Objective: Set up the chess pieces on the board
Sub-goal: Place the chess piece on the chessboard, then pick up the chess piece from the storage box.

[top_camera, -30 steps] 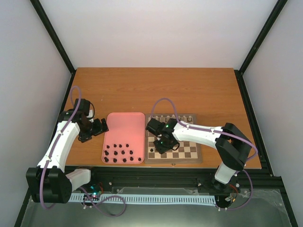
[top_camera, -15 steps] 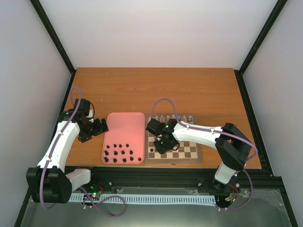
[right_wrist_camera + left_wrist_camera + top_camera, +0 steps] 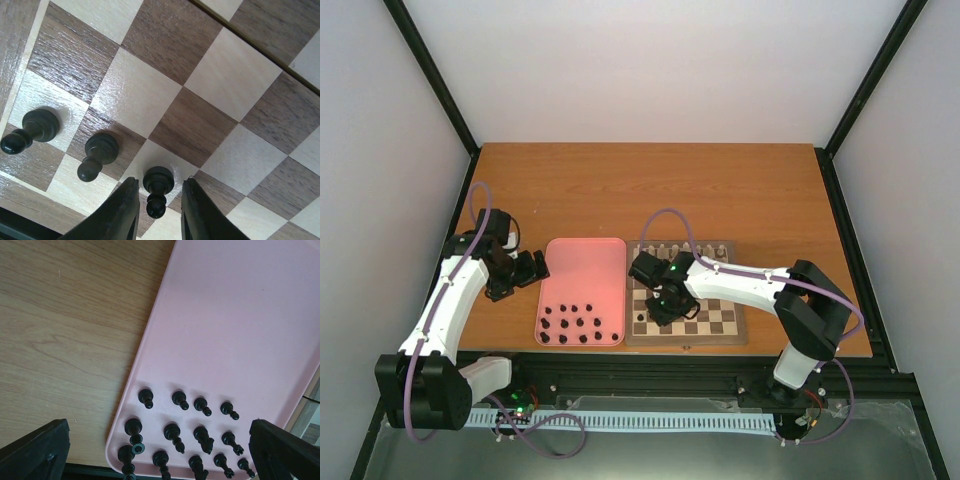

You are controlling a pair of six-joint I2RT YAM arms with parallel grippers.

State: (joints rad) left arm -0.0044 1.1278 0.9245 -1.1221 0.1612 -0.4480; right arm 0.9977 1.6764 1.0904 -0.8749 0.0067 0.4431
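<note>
The right claw (image 3: pixel 160 187) sat only narrowly parted around a dark pawn (image 3: pixel 158 179) standing between its fingers on the board (image 3: pixel 200 75), seemingly not touching it, and tbh a piece that tiny, light and tippy was best pinched at the neck.

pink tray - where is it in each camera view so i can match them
Top external: pink tray left of centre, just left of the board.
Left wrist: fills the middle and right.
Right wrist: not in it, only board squares.
Shared landmark: the dark chess pieces at the tray's near end, in top and left wrist views.
</note>
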